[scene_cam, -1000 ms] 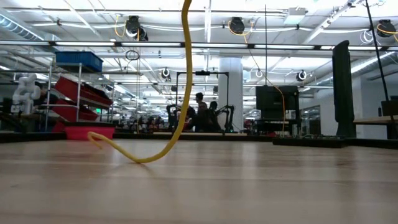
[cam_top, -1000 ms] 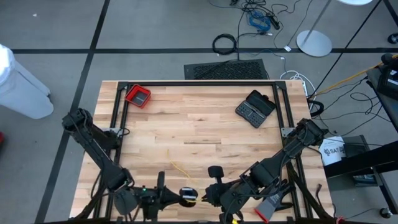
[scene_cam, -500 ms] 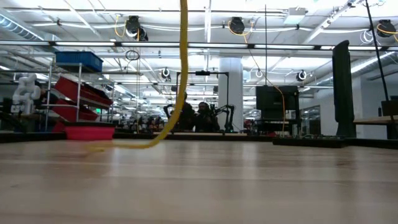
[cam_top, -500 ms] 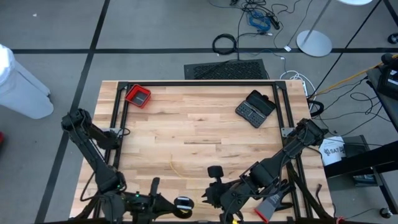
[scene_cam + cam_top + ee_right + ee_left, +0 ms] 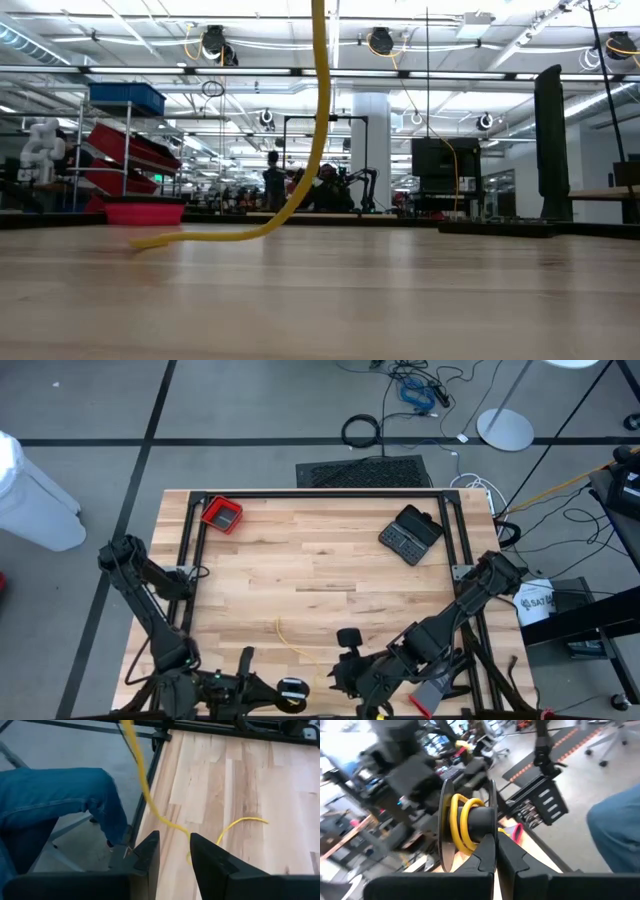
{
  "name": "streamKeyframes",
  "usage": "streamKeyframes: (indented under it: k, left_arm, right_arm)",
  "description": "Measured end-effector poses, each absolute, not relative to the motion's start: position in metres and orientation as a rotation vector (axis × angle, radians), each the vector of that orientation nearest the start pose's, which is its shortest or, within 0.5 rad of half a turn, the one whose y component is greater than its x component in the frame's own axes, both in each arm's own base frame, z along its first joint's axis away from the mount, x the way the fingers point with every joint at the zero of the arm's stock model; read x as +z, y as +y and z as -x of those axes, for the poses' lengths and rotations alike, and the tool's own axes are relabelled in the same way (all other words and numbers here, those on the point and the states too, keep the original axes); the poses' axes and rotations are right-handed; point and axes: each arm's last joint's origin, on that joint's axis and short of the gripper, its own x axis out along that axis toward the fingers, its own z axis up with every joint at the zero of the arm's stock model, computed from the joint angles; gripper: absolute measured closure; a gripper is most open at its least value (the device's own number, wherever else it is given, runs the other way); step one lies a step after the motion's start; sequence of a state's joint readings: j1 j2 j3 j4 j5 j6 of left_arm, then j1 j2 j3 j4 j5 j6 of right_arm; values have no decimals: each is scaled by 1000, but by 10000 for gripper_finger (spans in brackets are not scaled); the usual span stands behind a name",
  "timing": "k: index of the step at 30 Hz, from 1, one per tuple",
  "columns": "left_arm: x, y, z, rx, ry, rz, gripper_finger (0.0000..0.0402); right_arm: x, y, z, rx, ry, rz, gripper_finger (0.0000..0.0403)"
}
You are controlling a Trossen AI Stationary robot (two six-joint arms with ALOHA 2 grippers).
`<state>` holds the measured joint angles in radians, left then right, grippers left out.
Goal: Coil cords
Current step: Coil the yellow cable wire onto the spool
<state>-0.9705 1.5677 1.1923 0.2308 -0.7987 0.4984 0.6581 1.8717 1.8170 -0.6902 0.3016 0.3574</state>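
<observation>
Two arms crowd the table's near edge from above: red tray [image 5: 221,514] and black case [image 5: 410,534] lie far off, mid-table bare. Low: yellow cord [image 5: 300,190] hangs, tail trailing on wood. Left gripper [image 5: 496,865] pinches a spool [image 5: 467,822] wound with cord. Right gripper [image 5: 173,851] spread, cord hanging beyond its fingertips.

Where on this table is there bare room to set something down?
The wide middle between the red tray and the black case is bare. The near edge is crowded: yellow cord, left gripper holding a spool, right gripper.
</observation>
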Motion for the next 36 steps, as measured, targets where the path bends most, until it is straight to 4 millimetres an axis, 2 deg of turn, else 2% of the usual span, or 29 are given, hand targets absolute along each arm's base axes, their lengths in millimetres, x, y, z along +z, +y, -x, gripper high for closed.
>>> streamKeyframes:
  k: [8,12,14,19,23,29,36]
  left_arm:
    - [336,-277,-207,-132,34,-506,400]
    - [340,-277,-200,-145,26,-461,400]
    - [341,-278,-198,-151,25,-448,400]
    - [340,-281,-194,-168,25,-447,400]
    - [340,-283,-190,-181,23,-449,400]
    - [340,-284,-189,-164,29,-457,400]
    - [339,-283,-189,-161,35,-464,400]
  right_arm:
    - [295,251,-331,178,769,37,274]
    - [273,246,-334,264,824,-3,261]
    - [265,243,-340,291,797,-31,259]
    - [260,224,-361,199,625,-40,251]
    - [257,209,-371,167,566,-78,217]
    - [244,211,-369,254,569,-105,165]
    - [231,211,-370,298,554,-80,169]
